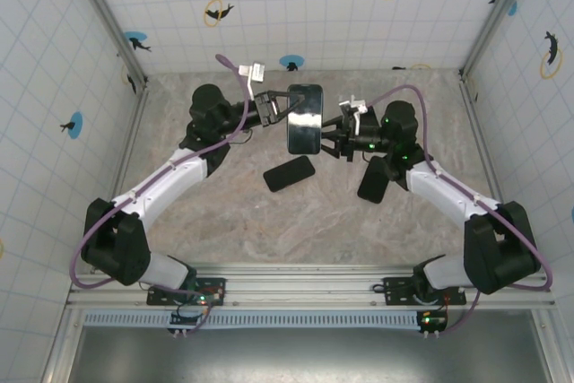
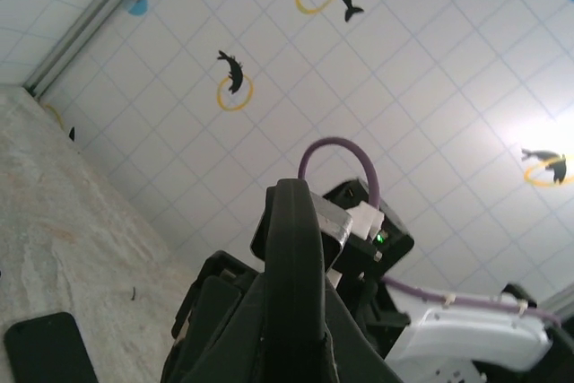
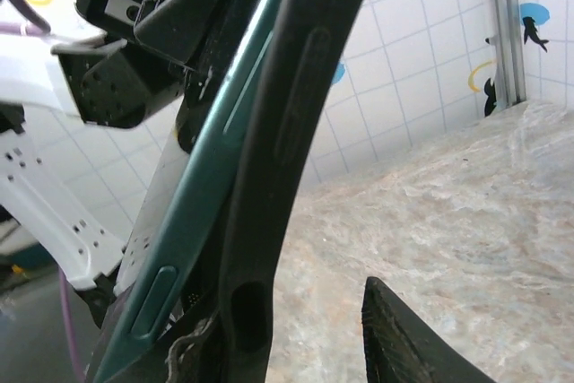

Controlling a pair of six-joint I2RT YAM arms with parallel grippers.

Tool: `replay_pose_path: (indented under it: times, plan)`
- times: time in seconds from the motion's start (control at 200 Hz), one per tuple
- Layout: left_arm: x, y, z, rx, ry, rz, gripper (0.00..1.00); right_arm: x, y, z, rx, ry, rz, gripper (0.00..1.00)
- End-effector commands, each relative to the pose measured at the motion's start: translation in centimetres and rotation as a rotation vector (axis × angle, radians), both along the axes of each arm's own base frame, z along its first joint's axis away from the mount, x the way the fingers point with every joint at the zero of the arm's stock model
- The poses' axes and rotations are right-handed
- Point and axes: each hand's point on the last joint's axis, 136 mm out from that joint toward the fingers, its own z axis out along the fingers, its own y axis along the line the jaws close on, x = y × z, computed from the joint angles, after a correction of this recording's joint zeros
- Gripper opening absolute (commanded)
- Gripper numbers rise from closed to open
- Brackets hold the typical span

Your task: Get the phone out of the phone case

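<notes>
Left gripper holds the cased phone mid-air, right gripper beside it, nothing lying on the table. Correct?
No: the top view shows a flat black slab lying on the table near them. The rest holds: left gripper holds the cased phone mid-air, right gripper beside it.

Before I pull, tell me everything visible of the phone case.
The phone case is matte black, rubbery-looking, with a raised button strip and a slot cut-out along its rim. It is held off the table, broad side toward the overhead camera, a teal phone in it. The left gripper clamps one edge; the right gripper is at the other, one of its fingers clear.
</notes>
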Motion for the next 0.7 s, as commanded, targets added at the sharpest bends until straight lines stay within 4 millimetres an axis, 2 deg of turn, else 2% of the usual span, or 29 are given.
replay_pose_path:
  times: [0.0,0.22,0.235,0.47,0.566,0.691]
  plan:
    - [2.5,1.0,0.1,-0.104,0.124,0.167,0.0,-0.9,0.0,3.2,0.142,0.064,0.015,0.42]
    - [4.1,1.5,-1.0,-0.173,0.267,0.296,0.0,0.2,-1.3,3.9,0.342,0.366,-0.094,0.45]
    - [4.0,1.5,-1.9,-0.168,0.289,0.302,0.0,0.3,-1.4,3.9,0.355,0.38,-0.103,0.45]
    - [4.8,1.3,-4.0,-0.18,0.37,0.331,0.0,1.0,-1.7,2.9,0.447,0.599,-0.173,0.42]
    - [5.2,1.1,-4.5,-0.179,0.385,0.336,0.0,1.0,-1.9,3.0,0.481,0.644,-0.173,0.37]
    - [5.6,1.1,-5.5,-0.167,0.407,0.35,0.0,1.1,-1.8,3.2,0.505,0.684,-0.16,0.24]
